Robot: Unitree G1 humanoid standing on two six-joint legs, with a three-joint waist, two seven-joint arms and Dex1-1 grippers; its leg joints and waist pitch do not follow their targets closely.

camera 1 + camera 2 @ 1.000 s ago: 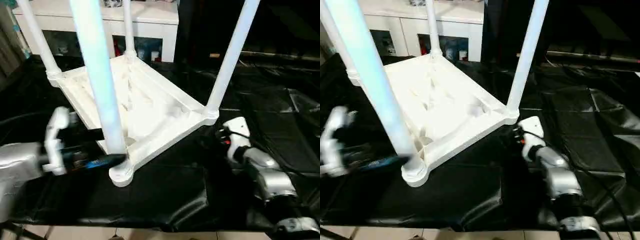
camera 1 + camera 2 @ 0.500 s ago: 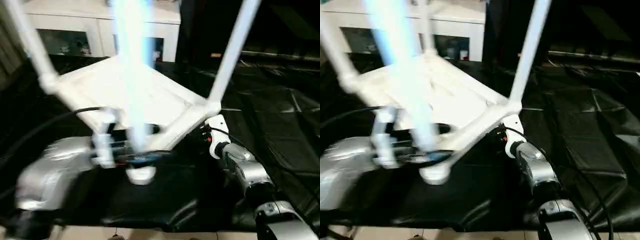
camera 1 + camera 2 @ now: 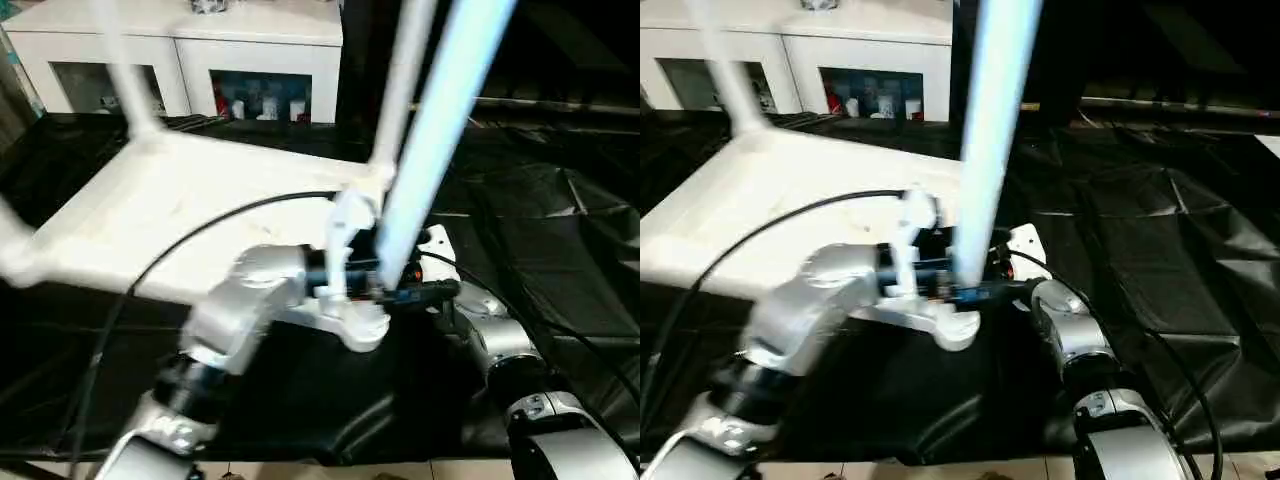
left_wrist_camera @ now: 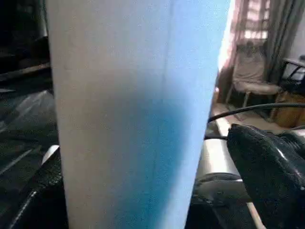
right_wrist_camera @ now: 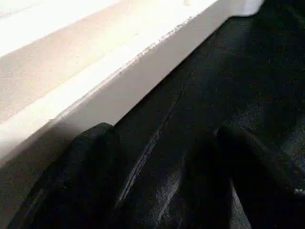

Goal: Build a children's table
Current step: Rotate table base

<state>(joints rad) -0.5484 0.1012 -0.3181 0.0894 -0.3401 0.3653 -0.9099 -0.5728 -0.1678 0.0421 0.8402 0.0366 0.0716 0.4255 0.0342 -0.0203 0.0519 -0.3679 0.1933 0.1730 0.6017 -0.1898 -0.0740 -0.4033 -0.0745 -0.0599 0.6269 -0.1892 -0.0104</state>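
Black plastic sheeting (image 3: 560,230) covers the whole work surface, creased and shiny, and right up close the robot's silver forearms fill the foreground. The left gripper (image 3: 405,292) is clasped around the nearest long white tapered tubular leg (image 3: 430,160), low down by its round corner socket (image 3: 362,325); the wrist view has that leg wedged between the black fingers (image 4: 267,167). The right gripper (image 5: 162,181) sits with its fingers spread and empty, just beside the tabletop's edge, over the black sheet.

Beyond them, the all-white plastic children's table (image 3: 180,210) is upside down on the sheeting, underside up, legs rising out of frame, the near corner apparently lifted off the sheet. Blur hides the ribbing.

My read: this is repositioning an assembled table. Doing it well means keeping the grip low near the socket, turning slowly so the leg isn't levered out, and bringing the right gripper onto the rim for support.

Farthest back stands a white cabinet with glass doors (image 3: 230,60).
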